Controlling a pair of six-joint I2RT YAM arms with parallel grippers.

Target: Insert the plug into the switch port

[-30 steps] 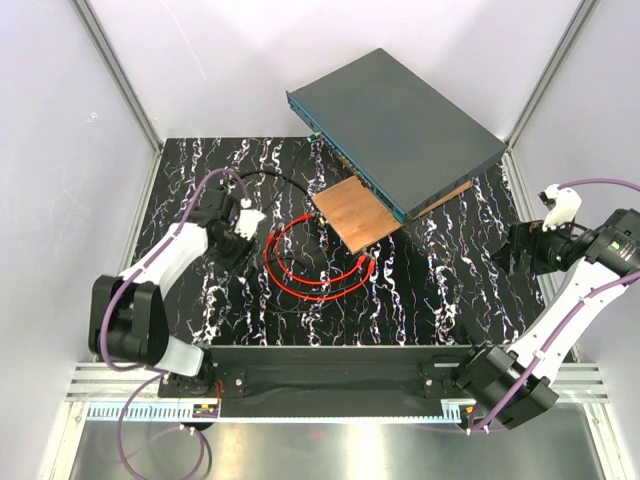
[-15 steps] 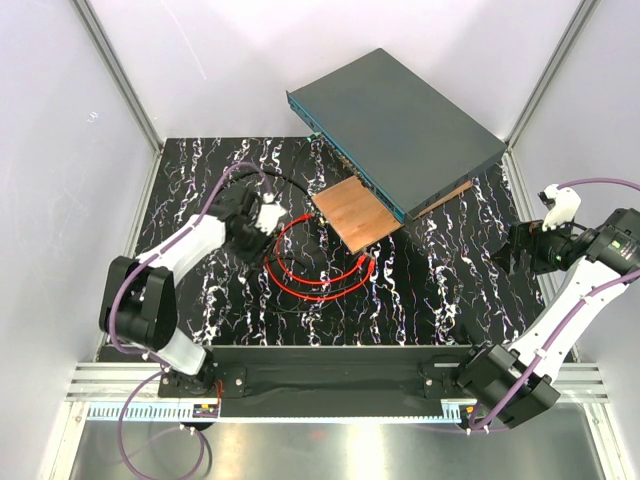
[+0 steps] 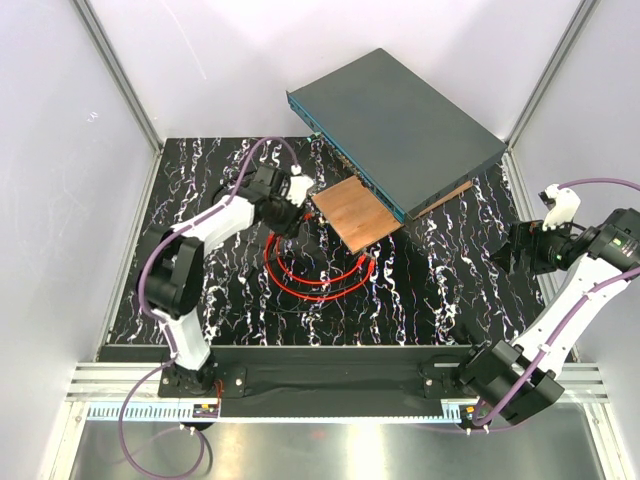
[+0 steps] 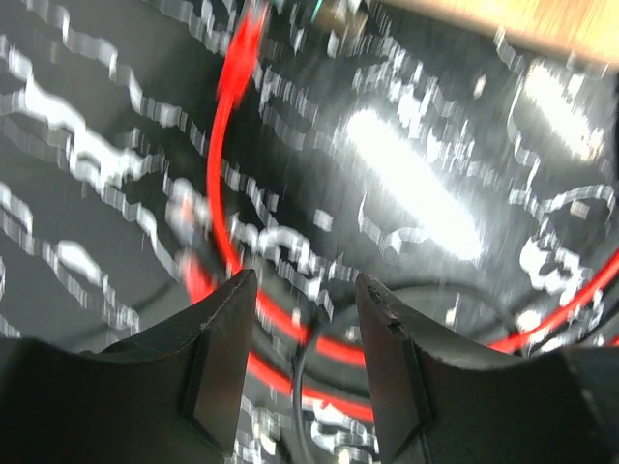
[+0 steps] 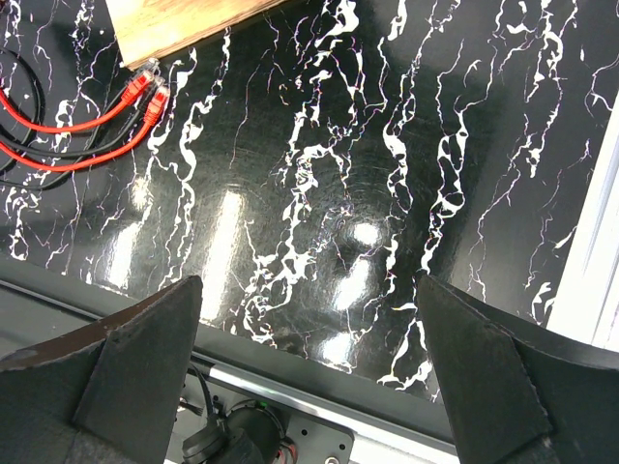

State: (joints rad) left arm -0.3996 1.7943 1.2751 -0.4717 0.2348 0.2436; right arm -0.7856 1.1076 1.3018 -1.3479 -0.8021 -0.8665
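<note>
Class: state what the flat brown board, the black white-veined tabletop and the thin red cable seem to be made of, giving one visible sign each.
Flat brown board: probably wood, matt, with grain streaks.
Black white-veined tabletop: perhaps marble-pattern laminate, glossy, mirroring lamp glare.
Thin red cable: likely plastic-sheathed, smooth, lying in loose loops.

I can read no text, label, brand or number anywhere from here: nothing legible on the switch box [image 3: 400, 125], the wooden board [image 3: 355, 215], the red cable [image 3: 305, 293] or the marbled surface [image 3: 450, 290].
</note>
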